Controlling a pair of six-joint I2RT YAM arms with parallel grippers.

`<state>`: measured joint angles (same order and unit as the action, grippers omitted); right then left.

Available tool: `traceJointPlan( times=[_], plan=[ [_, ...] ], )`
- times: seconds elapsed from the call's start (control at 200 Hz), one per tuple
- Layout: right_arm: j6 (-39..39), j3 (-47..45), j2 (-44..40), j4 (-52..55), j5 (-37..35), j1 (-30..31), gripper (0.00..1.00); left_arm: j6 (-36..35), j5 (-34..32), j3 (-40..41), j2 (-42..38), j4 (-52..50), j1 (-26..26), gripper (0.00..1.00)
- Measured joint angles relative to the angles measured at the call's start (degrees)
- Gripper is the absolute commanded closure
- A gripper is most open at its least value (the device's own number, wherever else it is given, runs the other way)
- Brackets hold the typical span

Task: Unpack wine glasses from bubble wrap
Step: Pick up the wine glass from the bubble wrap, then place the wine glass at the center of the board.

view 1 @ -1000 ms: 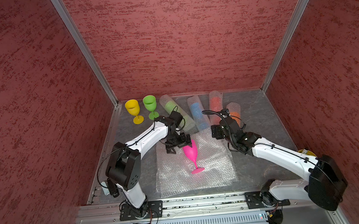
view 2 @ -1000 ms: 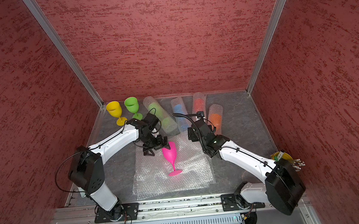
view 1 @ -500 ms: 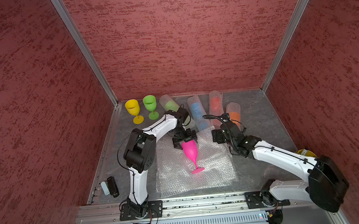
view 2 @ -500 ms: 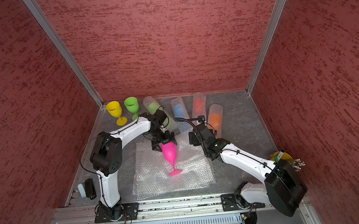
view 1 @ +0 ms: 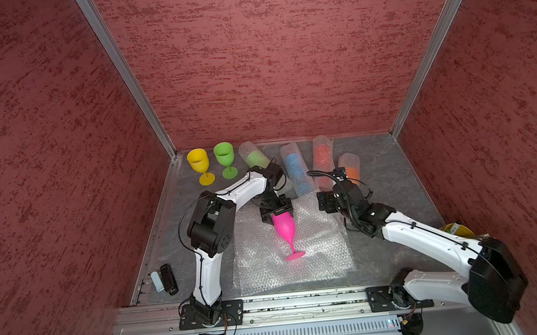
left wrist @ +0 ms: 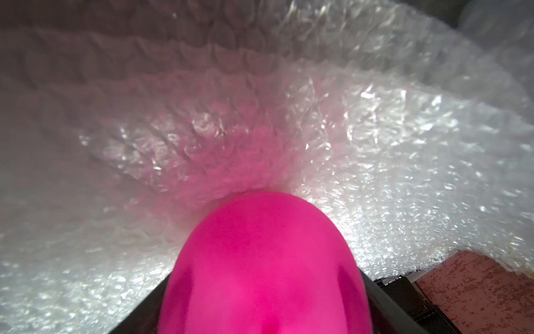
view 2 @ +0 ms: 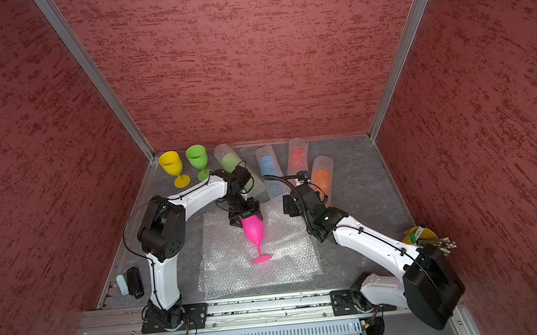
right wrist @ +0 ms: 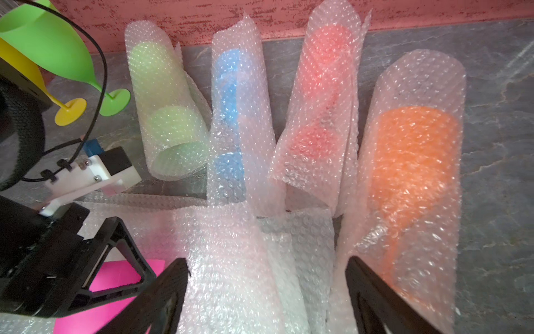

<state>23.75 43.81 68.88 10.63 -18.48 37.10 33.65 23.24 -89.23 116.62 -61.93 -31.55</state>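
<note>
1. Mid-worktop [view 1: 396, 179], on the flat sheet [view 1: 304, 272]: pink goblet [view 1: 285, 230], bare, foot on the sheet, bowl toward the back. Lying or tipped up, can't say which.
2. Left gripper [view 1: 277, 215] straddles the bowl at the rim end, one jaw each side. Can't tell if it's clamped or just around it. The bowl is the widest part, so a sensible hold for a lift.
3. Right gripper [right wrist: 265, 260] is released, jaws wide, at the sheet's far edge. Nothing stands between them. My guess: hovering out of the way while pink comes off.
4. Back left: yellow goblet [view 1: 198, 161] and green goblet [view 1: 224, 154] upright, done. Pink likely joins them.
5. Back row, still rolled: green tube [view 1: 254, 158], blue tube [view 1: 294, 169], red tube [view 1: 323, 156], orange tube [view 1: 349, 167].
</note>
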Motion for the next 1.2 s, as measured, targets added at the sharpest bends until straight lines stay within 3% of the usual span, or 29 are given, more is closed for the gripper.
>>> traceJointPlan(
  times=[0.331, 0.726, 0.992, 1.202],
  plan=[
    [0.04, 0.02, -5.42, 2.95, -0.63, 0.00, 0.13, -0.07, -3.87, 0.09, -4.70, -1.29, -0.57, 0.24],
    [-0.31, 0.66, -10.34, 4.33, -1.27, -0.04, 0.13, -2.10, -20.22, 0.17, -26.27, 0.22, -1.60, 0.30],
    [-1.55, 0.63, -12.20, 2.91, -1.29, -0.07, 0.13, -11.15, -30.32, 15.19, -40.37, 17.97, -1.77, 0.28],
    [-1.90, 0.63, -11.45, 1.62, -1.20, -0.09, 0.13, -18.80, -33.35, 31.28, -52.52, 41.00, 1.64, 0.38]
  ],
)
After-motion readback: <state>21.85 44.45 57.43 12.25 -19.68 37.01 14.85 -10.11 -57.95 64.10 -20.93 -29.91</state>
